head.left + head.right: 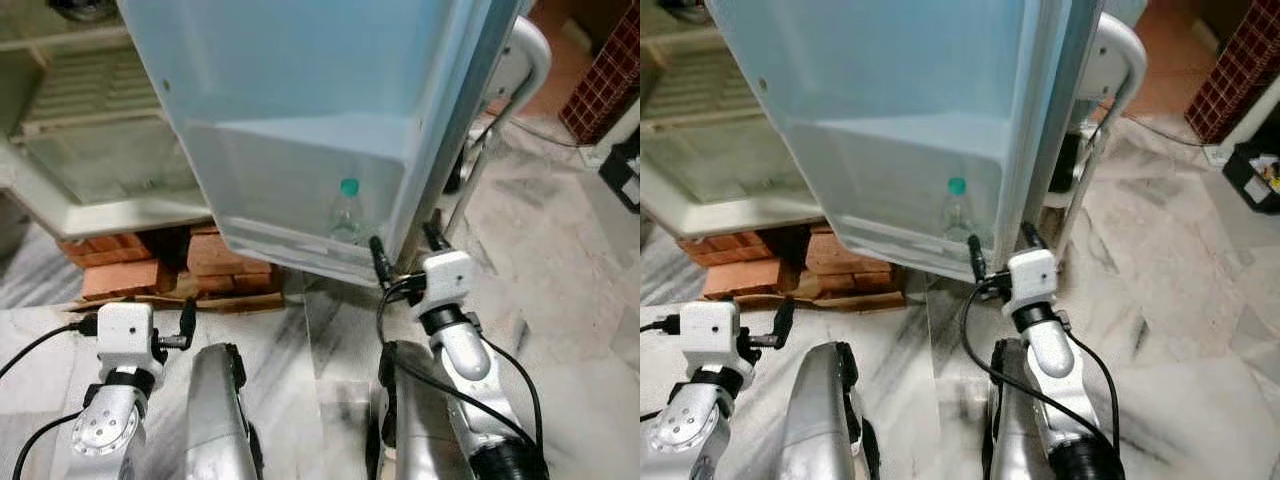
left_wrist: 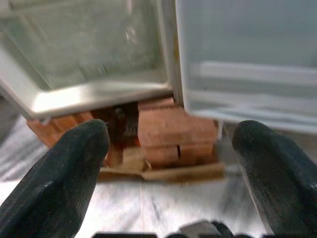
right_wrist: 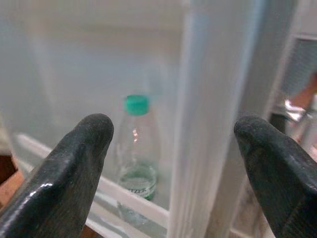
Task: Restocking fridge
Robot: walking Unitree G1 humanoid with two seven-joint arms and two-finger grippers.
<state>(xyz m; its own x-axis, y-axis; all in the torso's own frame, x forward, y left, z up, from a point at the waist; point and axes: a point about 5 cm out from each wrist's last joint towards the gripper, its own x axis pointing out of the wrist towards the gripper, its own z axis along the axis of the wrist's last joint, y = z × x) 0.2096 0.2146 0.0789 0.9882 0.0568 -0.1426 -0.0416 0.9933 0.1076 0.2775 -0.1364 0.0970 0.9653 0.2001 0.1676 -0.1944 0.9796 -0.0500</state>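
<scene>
The fridge door [image 1: 300, 100] stands open, its pale blue inner side facing me. A clear bottle [image 1: 346, 212] with a green cap stands upright in the door's bottom shelf [image 1: 270, 238]. My right gripper [image 1: 405, 250] is open and empty, low at the door's outer edge and just right of the bottle [image 3: 134, 148]. One finger is before the shelf and the other past the door edge. My left gripper [image 2: 171, 163] is open and empty, low on the left and aimed at the bricks under the fridge. The fridge's inside [image 1: 90, 160] shows a glass shelf.
Red bricks [image 1: 225, 265] and a wooden board prop the fridge off the marble floor [image 1: 560, 300]. A white curved frame stands behind the door at the upper right. A dark red lattice object [image 1: 605, 85] and a black crate [image 1: 625, 170] stand far right.
</scene>
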